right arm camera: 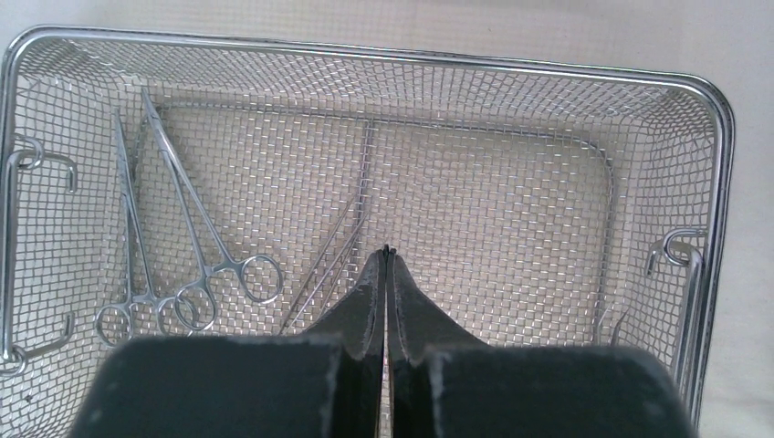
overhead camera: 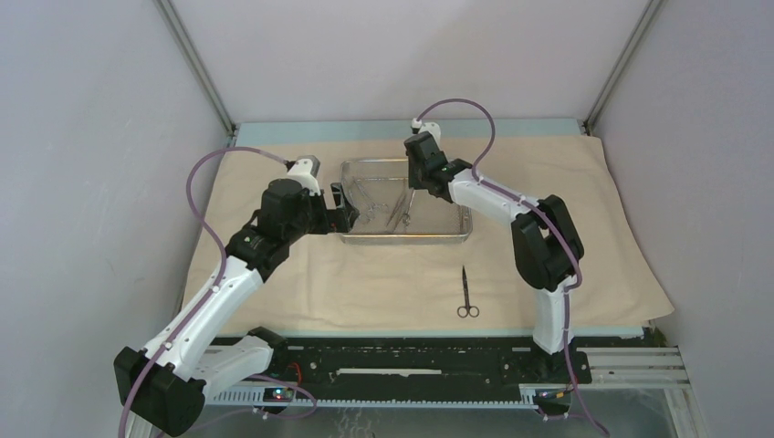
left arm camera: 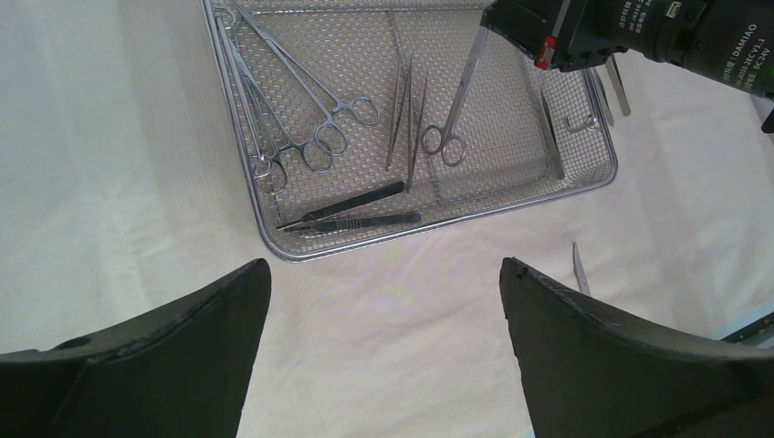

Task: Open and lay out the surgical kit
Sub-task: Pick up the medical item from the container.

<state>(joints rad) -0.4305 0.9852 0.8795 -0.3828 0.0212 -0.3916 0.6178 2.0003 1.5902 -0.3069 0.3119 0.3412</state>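
Where your two arms (overhead camera: 219, 292) were bolted at the near edge, the table (overhead camera: 319, 130) showed only as teal strips around a beige cloth (overhead camera: 365, 283) spread flat over nearly all of it, and plain pale walls (overhead camera: 91, 137) with bare metal corner posts (overhead camera: 196, 64) closed the cell on the left, right and far sides. You had one steel mesh tray (overhead camera: 406, 239) standing on the cloth at its middle, toward the far side; it was shallow and shiny, with rounded corners. You could count four ring-handled tools: two clamps (left arm camera: 321, 139) side by side in the tray, one pair of scissors (left arm camera: 454, 109) at the tray's middle, and one loose pair (overhead camera: 467, 294) flat on the cloth, near of the tray and toward the right, well apart from it, rings at the near end. Slim steel tweezers (left arm camera: 402, 119) lay beside the tray's scissors, two as far as could be told, and two dark slim instruments (left arm camera: 351, 203) lay by the tray wall closest to your left gripper (left arm camera: 385, 274). That gripper hung just left of the tray over bare cloth, jaws spread wide and holding nothing. Your right gripper (right arm camera: 388, 251) hung over the tray's middle with its fingers pressed together; the scissors' blades ran up beneath it, and whether it pinched them could not be told.
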